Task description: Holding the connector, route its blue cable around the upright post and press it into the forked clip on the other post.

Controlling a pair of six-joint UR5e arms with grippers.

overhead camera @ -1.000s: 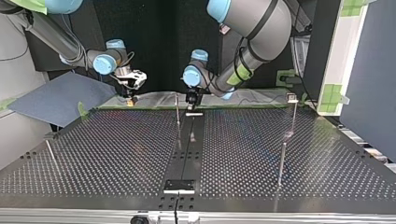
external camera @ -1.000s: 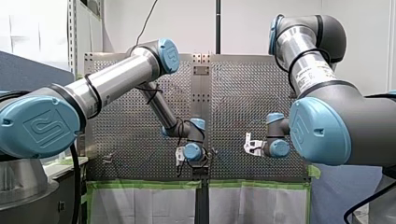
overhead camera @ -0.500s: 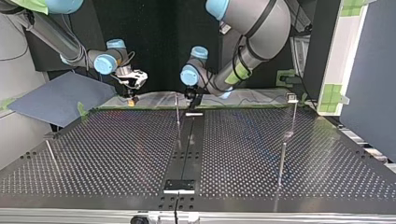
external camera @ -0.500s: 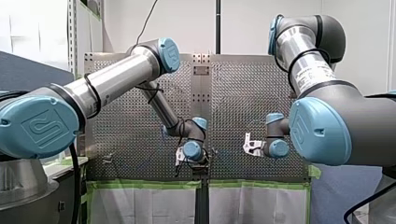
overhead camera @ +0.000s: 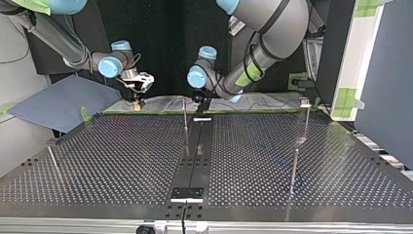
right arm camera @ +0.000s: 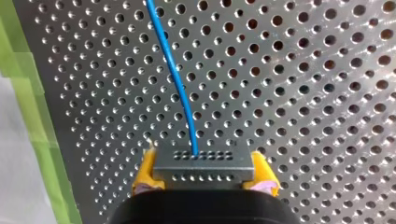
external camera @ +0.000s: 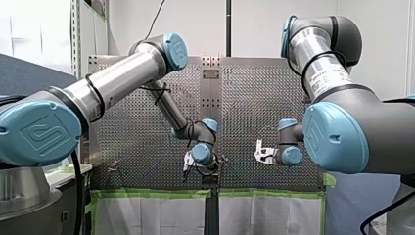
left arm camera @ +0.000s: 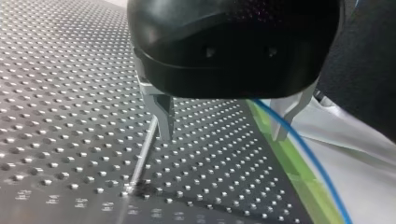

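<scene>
While you look through the right wrist view, you will find my right gripper clamped on the grey connector, its yellow pads pressed against both ends of the block. You can follow the blue cable from the connector's far face away over the perforated table, with a strip of green tape running along the table's edge to one side. When you turn to the left wrist view, my left gripper shows its metal fingers well apart with nothing between them. The cable passes just outside one finger, across the tape, and a thin upright post stands just outside the other finger, rising from the table. In the top view you see both grippers near the table's far edge: my right one at the left, held above the surface, and my left one near the middle, just beside the post. A second post with a small head stands well apart at that view's right; you cannot tell from here whether that head is forked.
</scene>
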